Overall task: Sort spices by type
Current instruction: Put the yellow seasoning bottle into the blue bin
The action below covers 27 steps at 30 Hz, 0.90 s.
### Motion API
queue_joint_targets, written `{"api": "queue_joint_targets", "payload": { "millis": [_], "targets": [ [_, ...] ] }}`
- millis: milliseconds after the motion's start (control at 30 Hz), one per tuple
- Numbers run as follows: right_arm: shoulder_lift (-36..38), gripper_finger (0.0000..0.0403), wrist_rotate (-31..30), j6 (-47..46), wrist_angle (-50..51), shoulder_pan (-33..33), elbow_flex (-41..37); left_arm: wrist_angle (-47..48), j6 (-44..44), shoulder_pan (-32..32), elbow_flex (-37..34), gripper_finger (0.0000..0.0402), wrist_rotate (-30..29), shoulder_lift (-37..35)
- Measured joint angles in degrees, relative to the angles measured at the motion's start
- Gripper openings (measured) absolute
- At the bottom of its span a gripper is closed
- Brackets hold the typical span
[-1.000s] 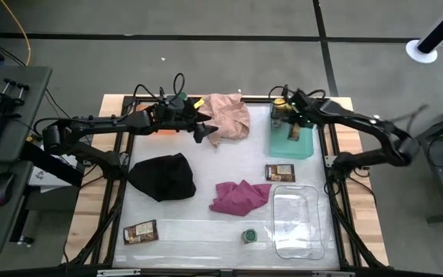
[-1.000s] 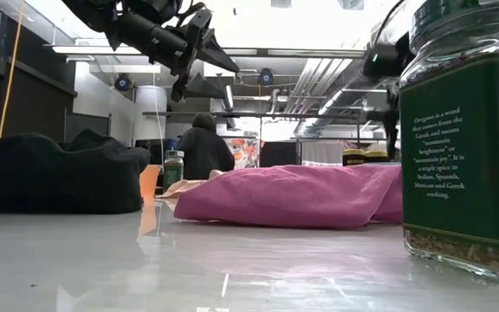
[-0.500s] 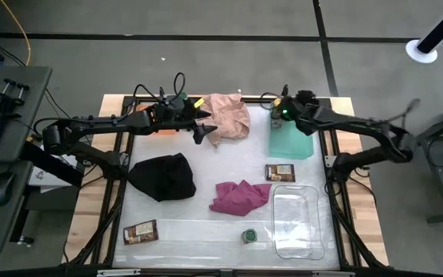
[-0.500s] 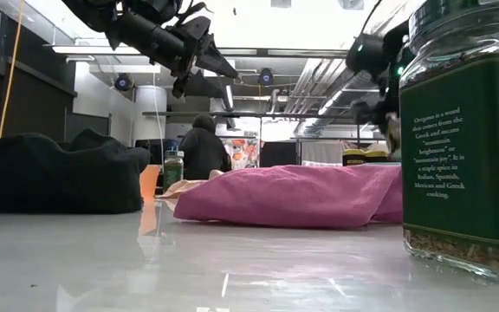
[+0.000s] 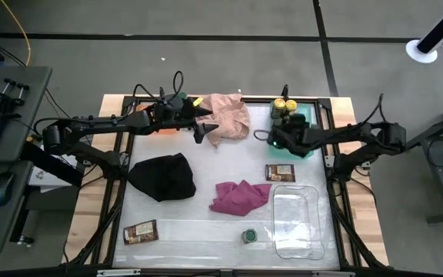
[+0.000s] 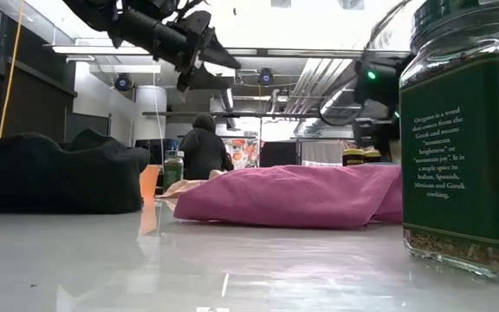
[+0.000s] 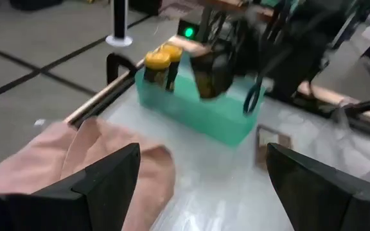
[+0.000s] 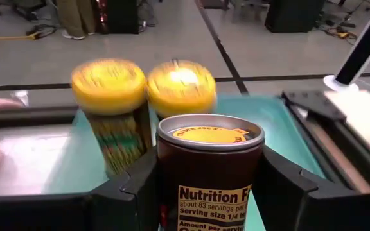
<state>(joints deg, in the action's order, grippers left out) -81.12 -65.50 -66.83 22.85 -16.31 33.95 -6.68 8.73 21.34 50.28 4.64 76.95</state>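
Nearest on the worktop stands a small dark glass jar with a green lid (image 5: 248,235), with a flat brown rectangular packet (image 5: 141,231) well to one side of it and a clear plastic tray (image 5: 298,219) just to the other. None of these is sorted yet. Farther in lie a crumpled magenta cloth (image 5: 241,196), a black cloth (image 5: 162,175) and a second brown packet (image 5: 280,172), which sits between the clear tray and a teal rectangular tray (image 5: 308,148).

The right gripper (image 5: 275,139) hangs over the near part of the teal tray. Its fingers are half closed on a dark cylindrical jar with a yellow, metal-rimmed top (image 8: 211,173), held upright above the tray floor. A second ago this arm reached over the tray's far end; it has since drawn back with the jar still in its grip. Two jars with yellow lids (image 5: 284,105) now stand uncovered, side by side, at the far end. So the yellow group looks two jars strong, with the third not yet set down; it probably needs a spot beside them without knocking them.

Farthest back, the left gripper (image 5: 204,127) hovers at the edge of a pale pink cloth (image 5: 228,117), fingers spread wide and empty, as before.
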Motion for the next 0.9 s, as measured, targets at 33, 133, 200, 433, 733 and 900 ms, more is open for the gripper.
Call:
{"api": "queue_joint_targets", "payload": {
  "millis": [33, 133, 200, 433, 733, 900],
  "targets": [
    [0.0, 0.0186, -0.2, 0.4, -2.4, 0.5, -1.8, -0.7, 0.0, 0.0, 0.4, 0.0321, 0.1, 0.0],
    [0.1, 0.0186, -0.5, 4.6, -9.9, 1.1, -5.3, -2.6, -2.8, 0.0, 1.7, 0.0321, 0.2, 0.0],
    [0.1, 0.0186, -0.6, 8.4, -16.1, 1.1, -6.7, -3.3, -5.9, 0.0, 2.3, 0.0321, 0.2, 0.0],
    [0.1, 0.0186, -3.1, 26.4, -33.3, -0.5, -8.6, -3.8, -13.0, 0.0, 3.6, 0.0321, -0.1, 0.0],
    [-5.8, 0.0186, -3.2, 23.4, -31.6, -1.2, -8.6, -3.6, -18.8, 0.0, 3.5, 0.0321, -0.3, 0.0],
    [-8.9, 0.0186, -7.0, 18.1, -32.1, 0.1, -8.5, -3.5, -20.3, 0.0, 3.5, 0.0321, -0.3, 0.0]
  ]
}}
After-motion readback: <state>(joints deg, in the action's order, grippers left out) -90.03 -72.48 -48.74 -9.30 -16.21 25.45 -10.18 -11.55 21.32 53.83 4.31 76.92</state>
